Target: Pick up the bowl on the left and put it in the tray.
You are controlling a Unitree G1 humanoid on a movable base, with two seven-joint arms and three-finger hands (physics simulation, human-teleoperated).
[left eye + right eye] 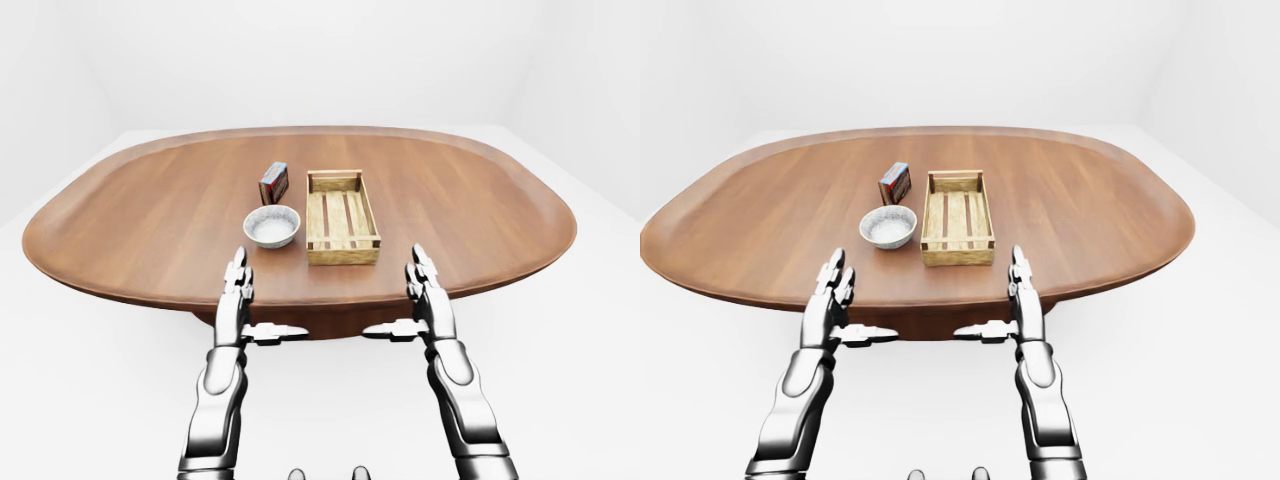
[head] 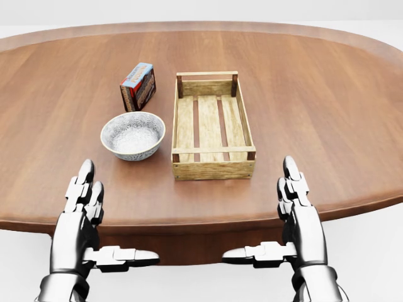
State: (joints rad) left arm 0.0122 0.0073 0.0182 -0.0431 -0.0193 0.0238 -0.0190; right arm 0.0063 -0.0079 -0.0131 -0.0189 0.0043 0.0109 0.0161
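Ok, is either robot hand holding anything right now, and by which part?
Nothing is held. Both the left robot hand and right robot hand are open, short of the bowl.

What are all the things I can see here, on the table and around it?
table: one, brown wood, oval, fills most of the head view.
bowl: one, pale with a grey speckled pattern, empty, left of the tray in the head view, standing apart from it.
tray: one, light wooden slatted crate, empty, near the table's middle.
box: one small carton, red-brown with a blue top, just above the bowl in the head view.
floor and walls: plain white, all around the table.
left hand: one, white with black joints, fingers open, at the table's near edge below the bowl, holding nothing.
right hand: one, white with black joints, fingers open, below the tray's right corner, holding nothing.
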